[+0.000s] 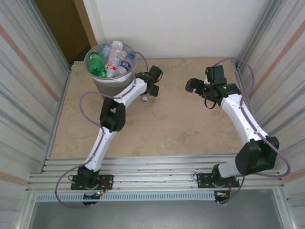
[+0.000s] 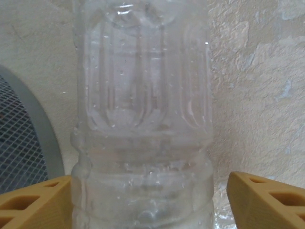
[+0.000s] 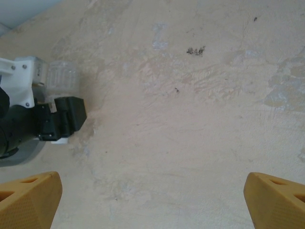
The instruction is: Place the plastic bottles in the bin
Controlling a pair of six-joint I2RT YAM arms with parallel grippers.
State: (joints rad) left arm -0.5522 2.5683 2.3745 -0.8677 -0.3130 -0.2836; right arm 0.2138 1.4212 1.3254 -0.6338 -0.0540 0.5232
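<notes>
The left end effector point(image 2: 148, 191) has its jaws apart around a clear bottle point(image 2: 143, 95) on the tabletop point(image 1: 181, 129), just beside the bin point(image 1: 108, 85) in the far left corner. One jaw shows a gap, so an uneven squeeze could squirt the slick bottle away. The right end effector point(image 3: 152, 191) hangs wide open.

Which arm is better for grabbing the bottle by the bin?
Left. Its fingers sit either side of the bottle, right beside the bin. The right arm's fingers hang open over bare table, farther off.

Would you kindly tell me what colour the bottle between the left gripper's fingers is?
The bottle is clear, colourless; best seen in the left wrist view.
</notes>
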